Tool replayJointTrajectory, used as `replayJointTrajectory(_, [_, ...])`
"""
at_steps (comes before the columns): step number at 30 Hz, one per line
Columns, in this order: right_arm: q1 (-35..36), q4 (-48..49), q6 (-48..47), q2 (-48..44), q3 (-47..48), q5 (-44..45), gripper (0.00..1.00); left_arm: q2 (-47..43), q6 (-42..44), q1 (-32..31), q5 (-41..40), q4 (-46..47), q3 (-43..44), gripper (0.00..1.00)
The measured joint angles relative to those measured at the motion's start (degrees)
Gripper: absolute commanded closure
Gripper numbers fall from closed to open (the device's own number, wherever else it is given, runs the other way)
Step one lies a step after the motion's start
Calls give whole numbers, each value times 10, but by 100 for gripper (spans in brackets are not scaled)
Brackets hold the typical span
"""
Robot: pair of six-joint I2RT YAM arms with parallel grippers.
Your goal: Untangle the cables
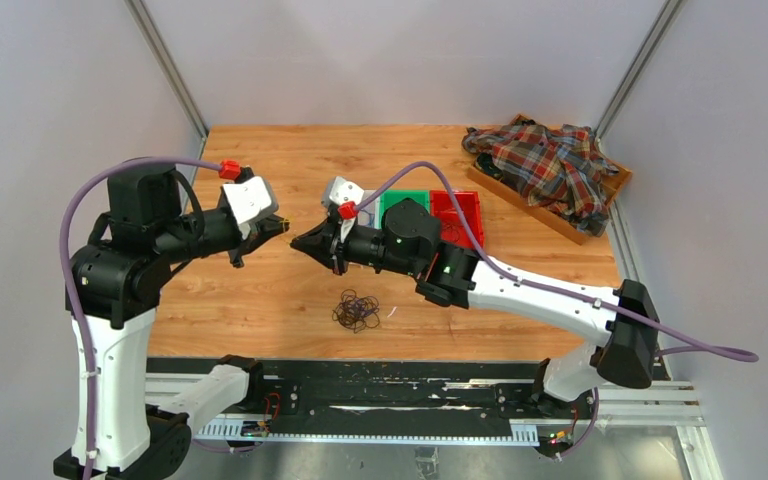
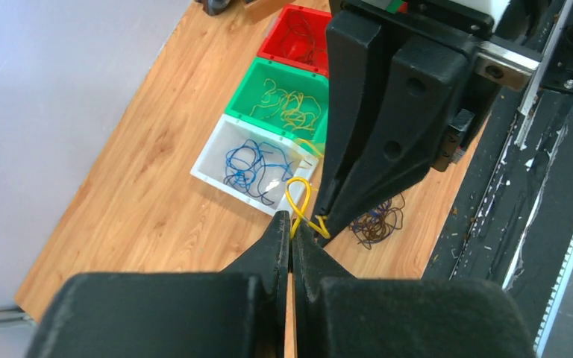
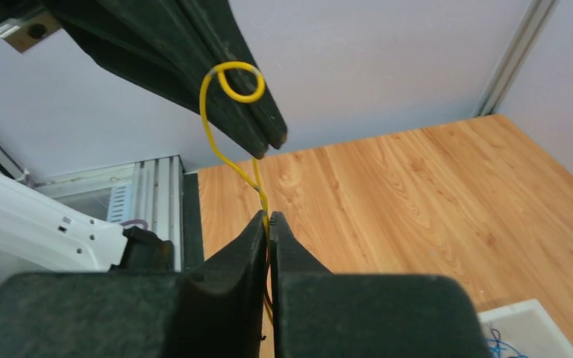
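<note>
Clump [image 1: 357, 311] of mostly dark loops is lying on the counter [image 1: 260, 300] near the front edge, its strands crossing one another, so that part is waiting to be pulled apart. Just beyond and above it, both arms are holding one yellow cable [image 3: 202, 112] in the air between them. The left fingers [image 2: 291, 227] are pressing together on it where it is curling into a small loop. The right fingers [image 3: 268, 224] are clamping together on it a little way along, their tips nearly meeting the left ones.

Farther back, three bins are sitting side by side. The white bin [image 2: 213, 145] is holding blue cables [image 2: 250, 160], the green bin [image 2: 242, 86] yellow cables [image 2: 287, 104] and the red bin [image 2: 274, 30] dark cables [image 2: 302, 37].

Judging by that, the work is looking well along. This yellow cable is hanging free of the clump but is not yet sitting in a bin, and the small clump is what is left to separate.
</note>
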Motion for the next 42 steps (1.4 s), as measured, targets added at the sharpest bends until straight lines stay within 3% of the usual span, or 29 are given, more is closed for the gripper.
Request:
replayJointTrajectory(2, [-5, -11, 2, 0, 0, 11, 99, 0, 0, 0, 2, 0, -2, 98])
replayJointTrajectory(3, [-8, -14, 4, 0, 0, 15, 99, -1, 0, 0, 2, 0, -5, 91])
replayJointTrajectory(5, [-19, -17, 9, -3, -2, 20, 99, -3, 0, 0, 1, 0, -13, 58])
replayJointTrajectory(9, [-66, -21, 27, -24, -26, 39, 100, -3, 10, -1, -6, 0, -29, 8])
replayJointTrajectory(10, [-83, -21, 33, -30, -36, 44, 100, -3, 8, -2, -11, 0, -32, 1])
replayJointTrajectory(18, [-224, -15, 103, -33, -103, 54, 100, 3, 10, -3, -33, 0, -48, 2])
replayJointTrajectory(24, [-304, 19, 168, 24, -110, 46, 99, 3, 12, -3, -38, 0, -57, 2])
replayJointTrajectory(33, [-321, 41, 217, 134, -96, 40, 99, 0, 19, -3, -38, 0, -66, 1])
replayJointTrajectory(42, [-317, -12, 210, 168, -94, 92, 98, -5, 31, -3, -40, 0, -75, 2])
